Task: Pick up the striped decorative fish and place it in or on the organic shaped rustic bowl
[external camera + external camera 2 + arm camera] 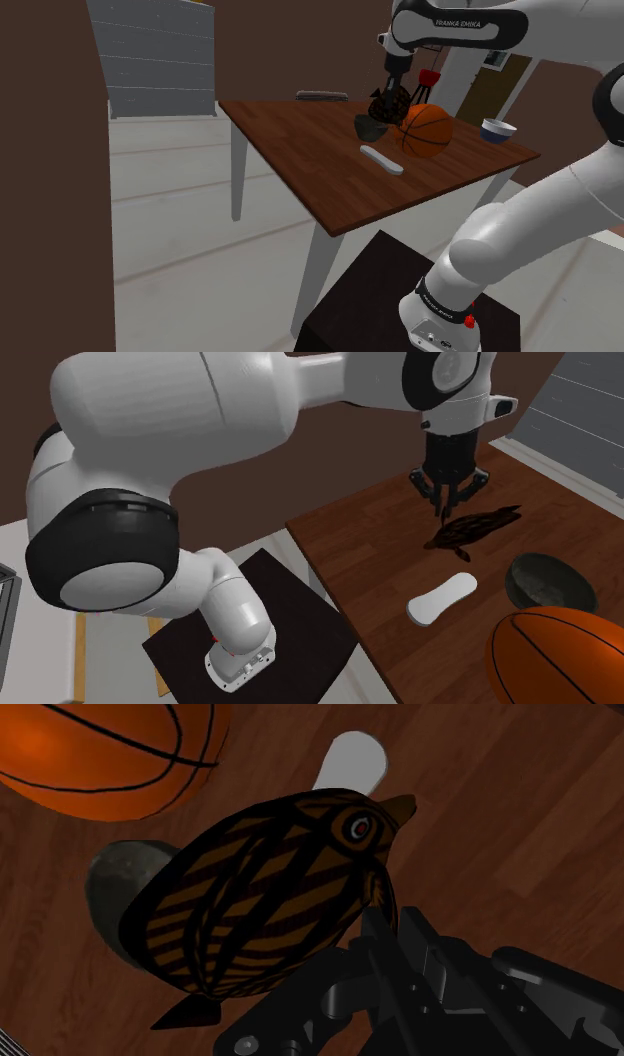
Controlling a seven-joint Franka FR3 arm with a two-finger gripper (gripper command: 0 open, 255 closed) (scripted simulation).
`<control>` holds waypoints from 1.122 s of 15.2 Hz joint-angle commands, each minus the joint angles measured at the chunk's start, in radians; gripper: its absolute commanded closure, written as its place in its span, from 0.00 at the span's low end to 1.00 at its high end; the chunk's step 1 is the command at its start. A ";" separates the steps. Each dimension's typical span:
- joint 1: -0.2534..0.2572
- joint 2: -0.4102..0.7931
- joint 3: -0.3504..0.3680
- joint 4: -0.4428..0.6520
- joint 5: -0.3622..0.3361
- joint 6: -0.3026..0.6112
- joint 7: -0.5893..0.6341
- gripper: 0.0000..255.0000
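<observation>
My black gripper (452,504) is shut on the striped fish (478,528), a dark brown body with orange stripes, which hangs from the fingers a little above the wooden table (380,567). In the wrist view the fish (260,894) lies close under the gripper (385,934), its eye toward the fingers. The dark rough bowl (545,580) sits on the table just beyond the fish and is partly hidden by it in the wrist view (112,884). In the shoulder view the gripper (391,100) holds the fish (383,104) slightly above the bowl (368,128).
An orange basketball (427,130) rests right beside the bowl. A white oblong object (382,160) lies on the table in front of them. A blue and white bowl (497,129) stands near the table's far corner, and a flat grey item (321,95) lies at the back edge.
</observation>
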 commanded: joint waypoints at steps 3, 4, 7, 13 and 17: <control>-0.017 0.129 -0.061 0.123 0.014 0.035 -0.079 1.00; -0.022 0.164 -0.075 0.158 0.021 0.041 -0.099 1.00; -0.038 0.272 -0.116 0.272 0.053 0.054 -0.162 1.00; -0.098 0.519 -0.180 0.556 0.156 0.041 -0.298 1.00; -0.172 0.715 -0.200 0.815 0.247 -0.014 -0.386 1.00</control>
